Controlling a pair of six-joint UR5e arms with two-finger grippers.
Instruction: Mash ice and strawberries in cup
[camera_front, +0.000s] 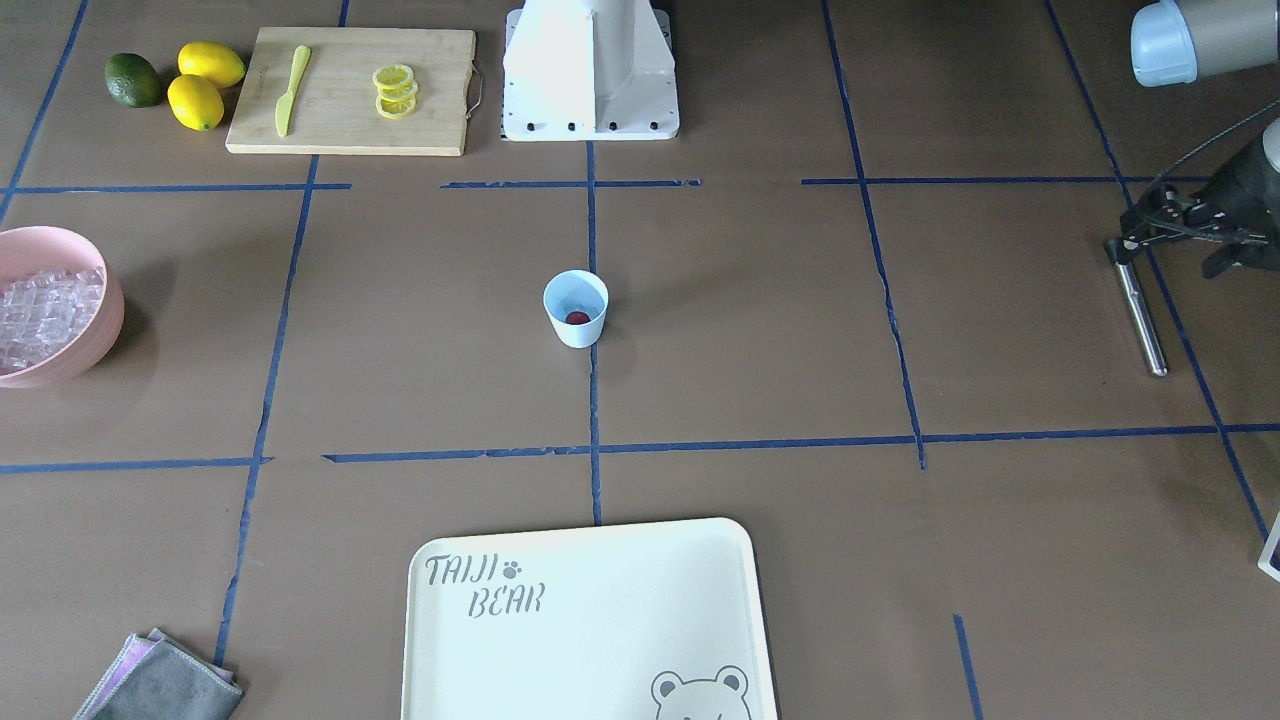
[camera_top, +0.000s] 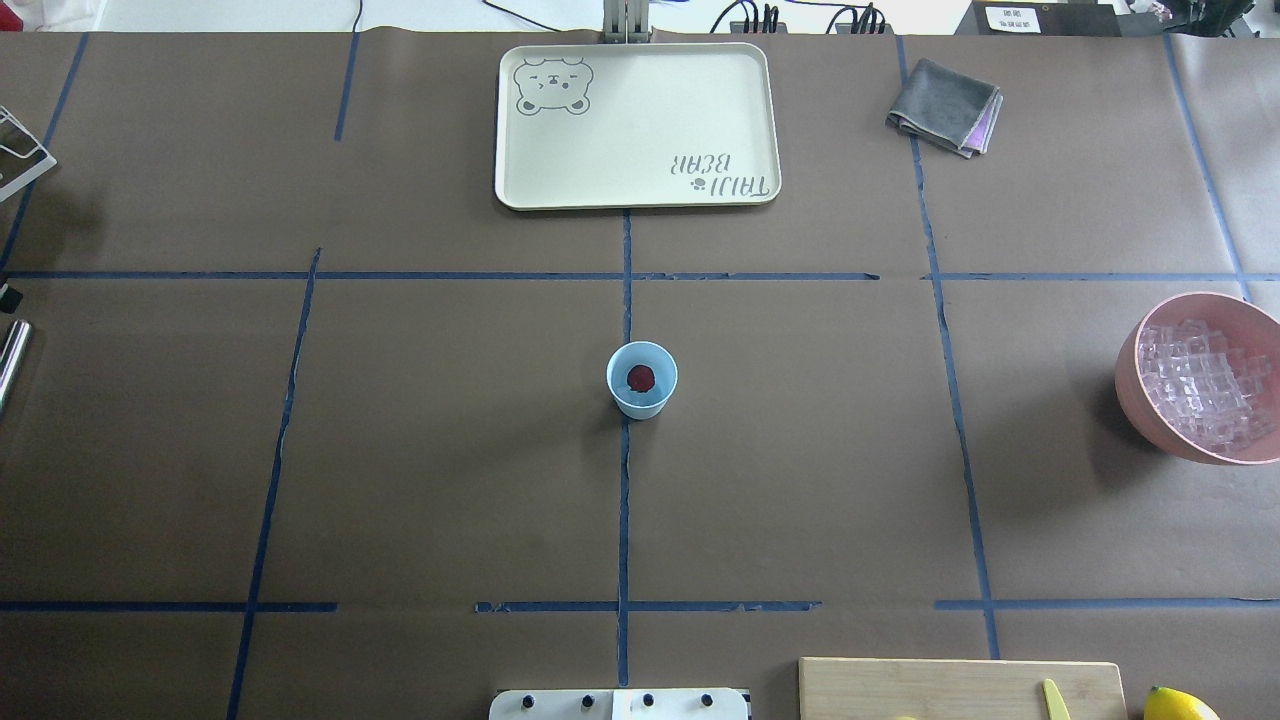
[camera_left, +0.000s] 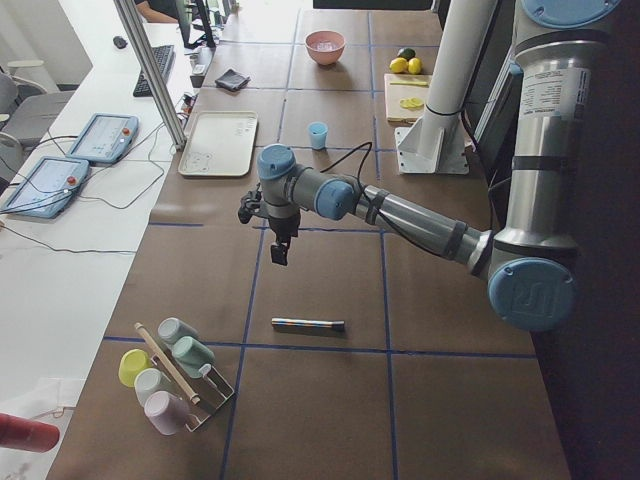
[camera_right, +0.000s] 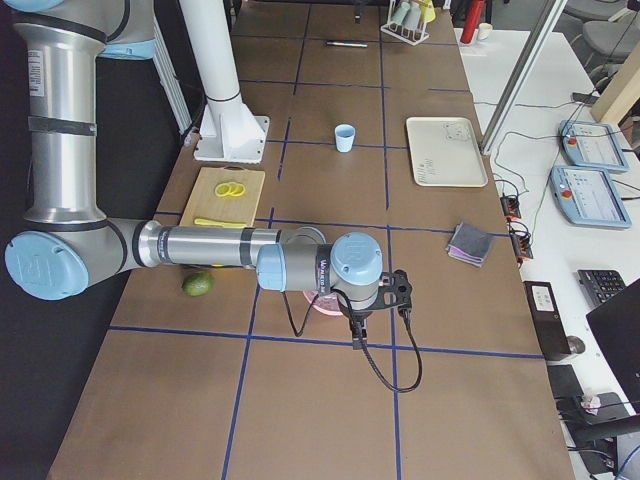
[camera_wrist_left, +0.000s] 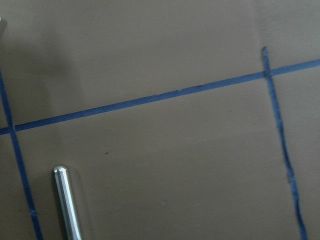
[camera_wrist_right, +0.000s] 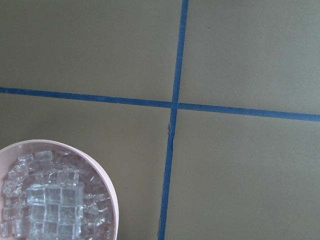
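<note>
Left gripper (camera_left: 279, 248) hangs over metal rod (camera_front: 1141, 320); right gripper (camera_right: 358, 337) hangs near pink bowl (camera_top: 1133, 395). Whether either claw is spread or pressed together, cannot tell.

Cup (camera_top: 641, 392) stands upright at table centre, strawberry (camera_top: 640, 377) inside, no ice visible in it. Ice (camera_top: 1205, 385) fills the bowl at cup's 3 o'clock, well apart.

Likely step: fetching the rod. It calls for a fine pinch on a slippery cube.

Rod lies at 9 o'clock, tray (camera_top: 640, 195) at 12. Only blue tape lines (camera_top: 952, 400) lie between bowl and cup.

Spread beneath the fingers of the left gripper (camera_left: 279, 258): a long table (camera_left: 330, 280) papered brown, gridded with blue tape (camera_left: 385, 300). Set well beyond those fingers, away from the robot's side: a white desk (camera_left: 55, 280), strewn with cables, crossed by a slanted metal post (camera_left: 150, 70). Lit evenly and brightly.
</note>
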